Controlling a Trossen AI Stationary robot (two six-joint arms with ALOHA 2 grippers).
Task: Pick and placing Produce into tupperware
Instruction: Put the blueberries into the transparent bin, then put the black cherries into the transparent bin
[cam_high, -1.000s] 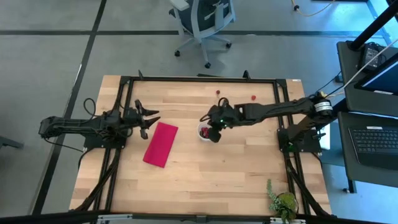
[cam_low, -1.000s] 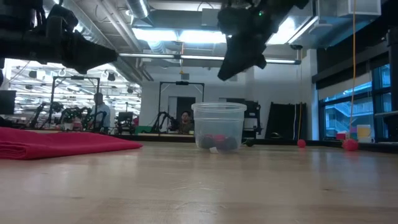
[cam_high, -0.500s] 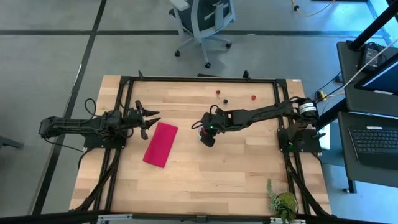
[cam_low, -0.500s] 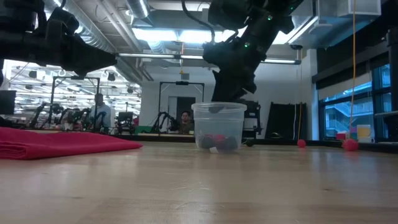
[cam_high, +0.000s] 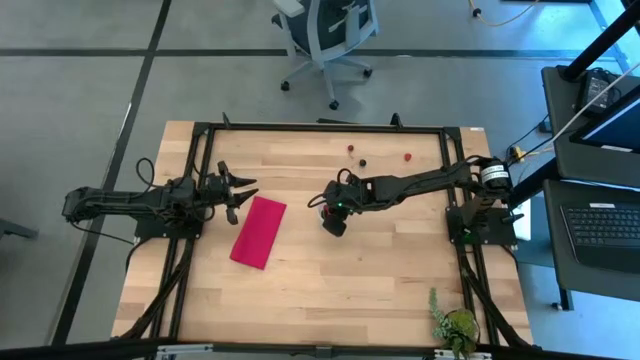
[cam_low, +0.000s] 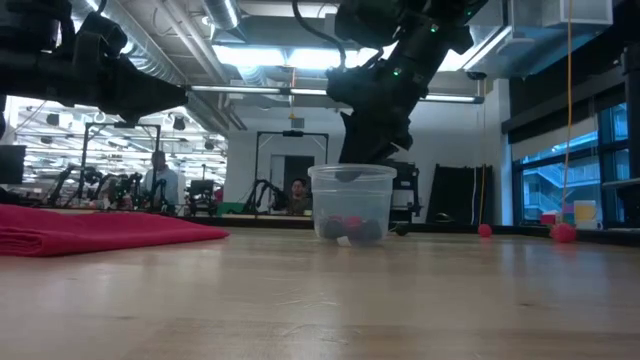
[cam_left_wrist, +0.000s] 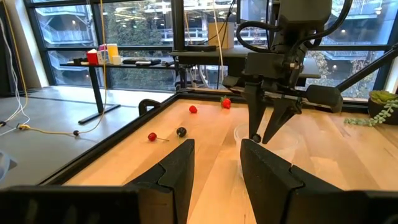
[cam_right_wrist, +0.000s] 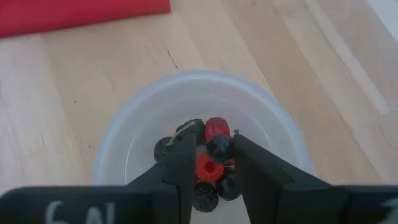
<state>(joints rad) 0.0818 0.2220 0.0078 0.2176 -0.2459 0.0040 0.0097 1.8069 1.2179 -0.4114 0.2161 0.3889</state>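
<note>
The right gripper (cam_right_wrist: 208, 163) points straight down into the mouth of the clear cup (cam_right_wrist: 124, 137) at the middle of the table (cam_high: 330, 290), pinching a dark cherry (cam_right_wrist: 219, 148) above the fruit already inside, apparently to drop it in. More loose pieces of fruit lie near the table's far edge. The left gripper (cam_left_wrist: 214, 171) waits, spread, beside the red cloth (cam_high: 258, 231).

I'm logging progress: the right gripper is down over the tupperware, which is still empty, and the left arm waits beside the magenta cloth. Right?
Not quite: the tupperware is not empty. The right wrist view shows several pieces of produce already in it. The rest holds: the right gripper is down over it and the left gripper waits beside the magenta cloth.
</note>
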